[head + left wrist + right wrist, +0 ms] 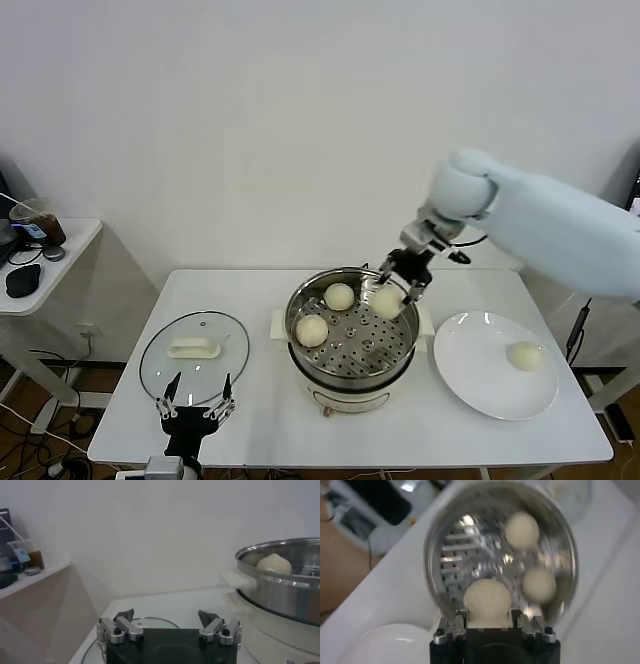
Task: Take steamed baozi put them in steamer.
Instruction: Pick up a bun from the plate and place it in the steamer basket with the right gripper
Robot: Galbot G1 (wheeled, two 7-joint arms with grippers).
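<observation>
The steamer [293,318] stands mid-table, a steel pot on a cream base. Two steamed baozi [339,296] [312,330] lie on its perforated floor. My right gripper [400,290] hangs over the steamer's far right side, shut on a third baozi [387,302]. In the right wrist view that baozi [487,600] sits between the fingers [461,620], above the basket floor [455,555], with the other two [521,530] [539,585] beyond. One more baozi [525,356] rests on the white plate [480,385]. My left gripper [195,400] stands open and holds nothing at the table's front left.
A glass lid [194,355] with a cream handle lies flat left of the steamer, just beyond the left gripper [167,617]. A side table [60,250] with a cup and dark objects stands at the far left. The plate sits near the table's right edge.
</observation>
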